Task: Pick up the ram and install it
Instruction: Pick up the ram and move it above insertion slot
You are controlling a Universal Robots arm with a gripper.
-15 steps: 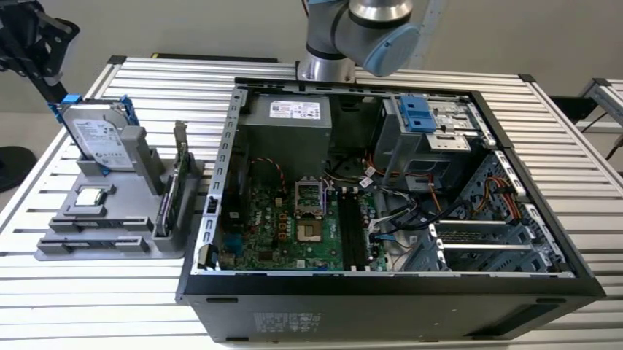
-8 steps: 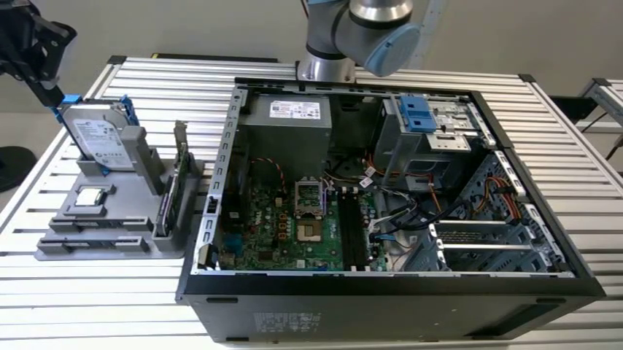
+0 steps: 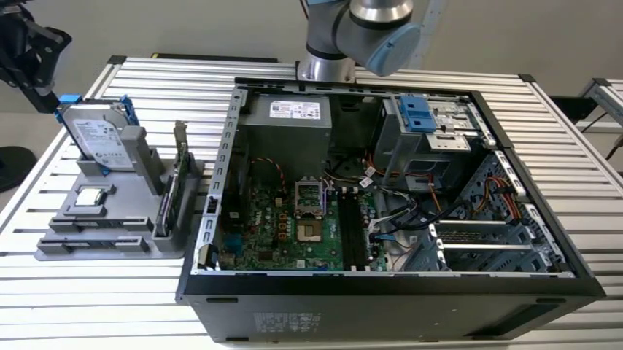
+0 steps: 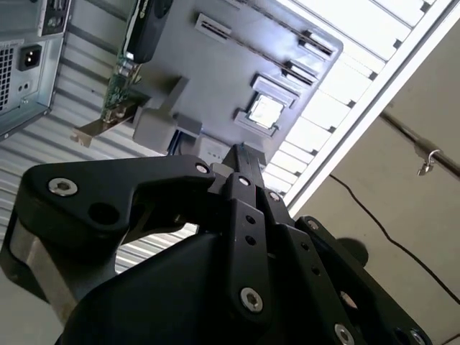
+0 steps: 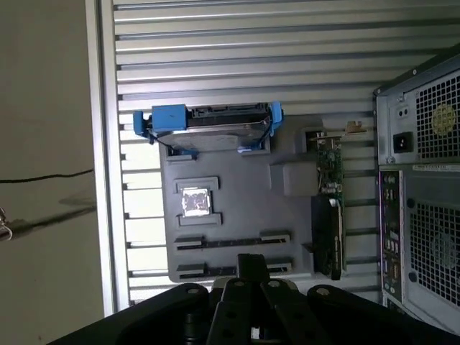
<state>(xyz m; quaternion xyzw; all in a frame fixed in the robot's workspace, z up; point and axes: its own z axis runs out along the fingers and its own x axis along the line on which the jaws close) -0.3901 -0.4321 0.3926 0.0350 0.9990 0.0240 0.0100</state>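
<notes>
The ram is in view. My gripper [image 3: 31,52] hangs high over the far corner of the table on the exterior view's left, above a grey parts holder [image 3: 68,251]. In both wrist views the gripper [image 4: 241,157] [image 5: 251,263] has its black fingers drawn together, and nothing sticks out between them. Below it, the holder's [image 5: 237,215] two long narrow slots [image 5: 231,241] each hold a ram stick. The open computer case [image 3: 380,288] lies in the middle of the table with its green motherboard [image 3: 277,230] and black memory slots [image 3: 352,227] facing up.
The holder carries a hard drive in a blue bracket [image 3: 98,138], a small silver CPU chip [image 3: 90,197] and a card with a metal bracket [image 3: 173,193]. The arm's base [image 3: 326,69] stands behind the case. A cable [image 4: 381,230] trails on the floor beyond the table's edge.
</notes>
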